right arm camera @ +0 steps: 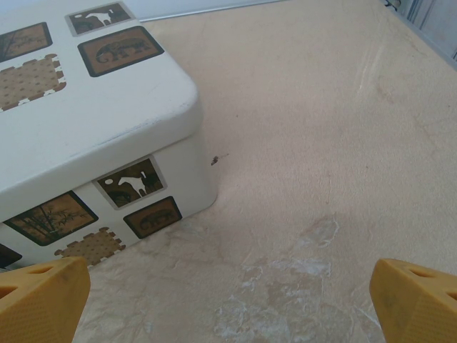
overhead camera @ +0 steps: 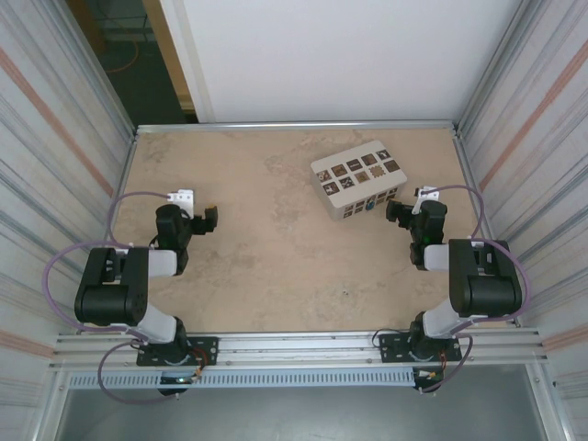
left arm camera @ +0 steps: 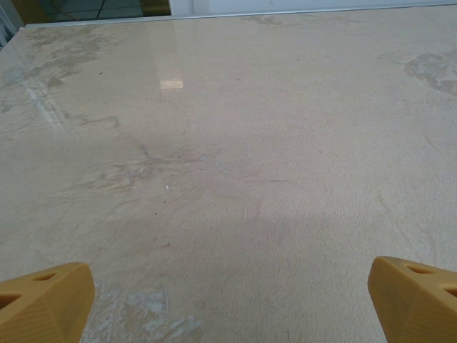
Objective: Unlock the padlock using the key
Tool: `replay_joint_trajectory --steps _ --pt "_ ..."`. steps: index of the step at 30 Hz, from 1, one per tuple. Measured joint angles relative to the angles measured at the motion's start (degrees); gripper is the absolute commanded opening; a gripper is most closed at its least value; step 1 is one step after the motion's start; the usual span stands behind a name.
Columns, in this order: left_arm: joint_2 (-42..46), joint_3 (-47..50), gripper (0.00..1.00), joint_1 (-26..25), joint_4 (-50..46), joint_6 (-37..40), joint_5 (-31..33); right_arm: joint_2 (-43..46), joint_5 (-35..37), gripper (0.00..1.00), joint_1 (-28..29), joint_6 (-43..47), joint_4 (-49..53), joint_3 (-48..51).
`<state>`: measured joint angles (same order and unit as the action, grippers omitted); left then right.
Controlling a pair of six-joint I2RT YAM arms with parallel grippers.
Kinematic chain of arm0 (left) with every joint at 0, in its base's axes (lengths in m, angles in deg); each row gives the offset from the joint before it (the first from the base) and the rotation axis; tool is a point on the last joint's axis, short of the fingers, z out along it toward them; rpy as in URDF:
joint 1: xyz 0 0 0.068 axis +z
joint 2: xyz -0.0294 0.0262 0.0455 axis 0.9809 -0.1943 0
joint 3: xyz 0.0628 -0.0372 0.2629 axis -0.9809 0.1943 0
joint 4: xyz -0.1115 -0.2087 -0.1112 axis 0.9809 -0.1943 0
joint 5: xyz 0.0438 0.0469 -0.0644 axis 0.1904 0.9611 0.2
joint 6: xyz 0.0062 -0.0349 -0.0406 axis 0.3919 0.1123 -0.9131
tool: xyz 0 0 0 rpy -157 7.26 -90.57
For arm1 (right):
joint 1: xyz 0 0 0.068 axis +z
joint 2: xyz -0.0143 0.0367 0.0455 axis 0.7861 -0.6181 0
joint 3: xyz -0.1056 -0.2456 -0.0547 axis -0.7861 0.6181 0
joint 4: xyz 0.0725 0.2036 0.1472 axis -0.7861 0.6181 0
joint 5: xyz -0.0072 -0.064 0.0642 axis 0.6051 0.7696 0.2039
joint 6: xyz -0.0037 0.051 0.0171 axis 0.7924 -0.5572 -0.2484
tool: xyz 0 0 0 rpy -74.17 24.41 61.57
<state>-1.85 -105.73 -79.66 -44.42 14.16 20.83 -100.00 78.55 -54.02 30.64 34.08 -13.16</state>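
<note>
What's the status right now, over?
Left gripper open, empty, over table. Right gripper open, empty, beside white box. Padlock at box's near face, untouched.

Light is bright and even; a pale glare patch sits on the table (left arm camera: 171, 84); shadows soft, focus sharp.

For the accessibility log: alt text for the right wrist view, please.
A white box with brown picture tiles sits at upper left on a beige table. The right gripper is open, its yellow fingertips at the bottom corners.
</note>
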Motion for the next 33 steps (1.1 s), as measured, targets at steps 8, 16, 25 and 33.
replay_joint_trajectory --steps 8,16,25,33 --pt "0.0 0.0 0.99 0.0 0.02 0.0 -0.04 0.0 -0.02 0.99 -0.02 0.0 -0.02 0.0" --pt "6.47 1.03 0.99 -0.11 -3.02 0.2 0.0 3.58 0.5 0.99 -0.07 -0.09 2.86 0.15" --pt "24.39 -2.99 0.99 -2.12 -16.68 -4.76 1.95 20.37 -0.39 0.99 -0.7 -2.4 17.29 -0.74" --pt "23.58 -16.2 0.99 -2.36 -33.27 -18.49 -4.96 24.11 -10.16 0.99 -7.78 -7.41 33.68 -10.34"
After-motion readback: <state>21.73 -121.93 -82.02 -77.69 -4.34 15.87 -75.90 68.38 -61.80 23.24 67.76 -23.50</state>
